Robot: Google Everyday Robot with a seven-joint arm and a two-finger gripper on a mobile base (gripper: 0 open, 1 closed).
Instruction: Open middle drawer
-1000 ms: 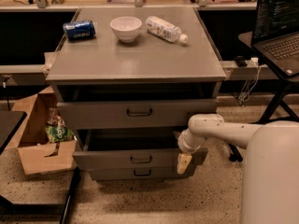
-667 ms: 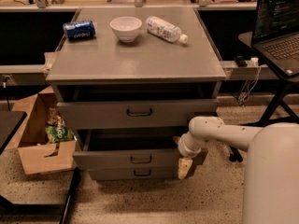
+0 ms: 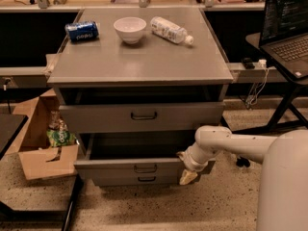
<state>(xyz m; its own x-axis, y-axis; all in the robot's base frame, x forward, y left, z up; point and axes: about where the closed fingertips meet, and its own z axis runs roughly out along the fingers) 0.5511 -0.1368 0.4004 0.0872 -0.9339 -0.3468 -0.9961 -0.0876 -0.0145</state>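
The middle drawer point(image 3: 144, 168) of the grey metal cabinet stands pulled out, with its dark inside showing above its front panel and a small dark bar handle at the centre. My gripper point(image 3: 186, 169) is at the right end of that front panel, right against its corner, at the end of my white arm point(image 3: 226, 143). The top drawer point(image 3: 142, 115), with the tallest front, is also out a little. The slim bottom drawer point(image 3: 146, 179) sits under the middle one.
On the cabinet top point(image 3: 144, 61) lie a blue can point(image 3: 82, 31), a white bowl point(image 3: 130, 29) and a plastic bottle point(image 3: 170, 31). An open cardboard box point(image 3: 43, 148) stands on the floor to the left. A laptop point(image 3: 288, 32) sits on a stand to the right.
My gripper and the right end of the middle drawer have moved slightly down and towards the camera; the drawer looks a little farther out.
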